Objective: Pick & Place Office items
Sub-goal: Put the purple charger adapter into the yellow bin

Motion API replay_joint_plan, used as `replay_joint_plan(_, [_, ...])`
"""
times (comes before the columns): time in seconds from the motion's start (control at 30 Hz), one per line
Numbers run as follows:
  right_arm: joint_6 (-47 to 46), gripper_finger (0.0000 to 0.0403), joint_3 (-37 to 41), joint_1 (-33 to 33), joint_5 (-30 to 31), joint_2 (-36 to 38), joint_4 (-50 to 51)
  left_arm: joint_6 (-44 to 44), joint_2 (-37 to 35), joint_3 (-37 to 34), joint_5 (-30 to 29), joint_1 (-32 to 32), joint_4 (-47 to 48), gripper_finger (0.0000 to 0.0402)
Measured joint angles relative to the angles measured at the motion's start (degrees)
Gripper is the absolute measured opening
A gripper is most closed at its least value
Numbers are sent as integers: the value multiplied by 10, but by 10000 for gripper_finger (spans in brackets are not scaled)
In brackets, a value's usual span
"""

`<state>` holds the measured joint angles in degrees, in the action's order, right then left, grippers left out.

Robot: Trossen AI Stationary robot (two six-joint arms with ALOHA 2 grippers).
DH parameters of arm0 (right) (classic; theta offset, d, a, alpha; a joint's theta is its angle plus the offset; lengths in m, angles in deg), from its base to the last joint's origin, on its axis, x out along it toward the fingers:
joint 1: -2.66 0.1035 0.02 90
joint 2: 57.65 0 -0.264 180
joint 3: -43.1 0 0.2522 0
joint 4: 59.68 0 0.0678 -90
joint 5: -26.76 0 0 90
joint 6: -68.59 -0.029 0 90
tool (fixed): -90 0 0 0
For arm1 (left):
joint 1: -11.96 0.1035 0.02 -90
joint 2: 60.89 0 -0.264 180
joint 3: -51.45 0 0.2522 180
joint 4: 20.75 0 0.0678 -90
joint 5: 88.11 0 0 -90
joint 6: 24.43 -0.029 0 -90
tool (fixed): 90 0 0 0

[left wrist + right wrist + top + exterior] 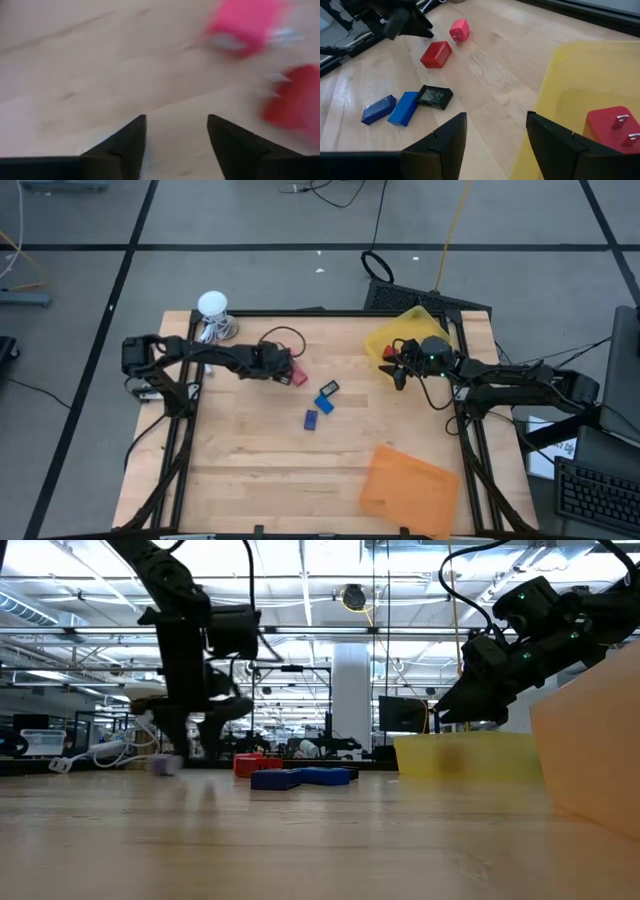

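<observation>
Nearest the camera sits the orange tray (pixel 408 485), flat on the near right part of the table (pixel 250 470) with nothing in it that I can see. Up the middle now — a dark blue piece (pixel 311 420) lies just beside a light blue piece (pixel 325 404), and a small black piece (pixel 329 388) with a pale face sits at the far end of that little row, touching or almost touching the light blue one. Left of them, a red piece (pixel 298 378) and a pink piece (pixel 459 29) lie close together but apart. Over them hovers the left claw (pixel 175 140), fingers spread and holding nothing, bare wood between the tips, both pieces just ahead of it and a bit blurred in the wrist view. Across on the right, the right claw (pixel 495 135) hangs over the near rim of the yellow tray (pixel 385 340) at the far right of the table — released too, fingers parted with nothing between them. Inside that tray lies another red piece (pixel 612 129), two metal prongs showing on its face. Far left corner: a white ball-shaped object (pixel 212 304) with its cord (pixel 215 330) bundled beside it, well apart from the action.
</observation>
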<state>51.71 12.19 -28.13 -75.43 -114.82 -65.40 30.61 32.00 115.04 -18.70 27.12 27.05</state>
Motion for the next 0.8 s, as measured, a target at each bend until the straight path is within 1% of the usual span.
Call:
replay_joint_plan(0.07, [0, 196, 0, 0, 0, 0, 0, 28, 0, 0, 0, 5, 22, 238])
replay_joint_plan(0.13, [0, 196, 0, 0, 0, 0, 0, 36, 0, 0, 1, 6, 27, 256])
replay_joint_plan(0.3, [0, 196, 0, 0, 0, 0, 0, 4, 0, 3, 10, 7, 21, 285])
replay_joint_plan(0.37, [0, 196, 0, 0, 0, 0, 0, -12, 0, 15, 31, 12, 53, 290])
replay_joint_plan(0.43, [0, 196, 0, 0, 0, 0, 0, -24, 0, 30, 42, 18, 116, 293])
replay_joint_plan(0.5, [0, 196, 0, 0, 0, 0, 1, 3, 0, 36, 33, 16, 175, 294])
replay_joint_plan(0.6, [0, 196, 0, 0, 0, 0, 1, 67, 0, 36, 2, 6, 262, 294])
replay_joint_plan(0.7, [1, 196, 0, 0, 0, 0, 2, 145, 0, 36, -30, -7, 359, 294])
replay_joint_plan(0.8, [6, 196, 0, 0, 0, 0, 3, 227, 0, 36, -59, -21, 429, 294])
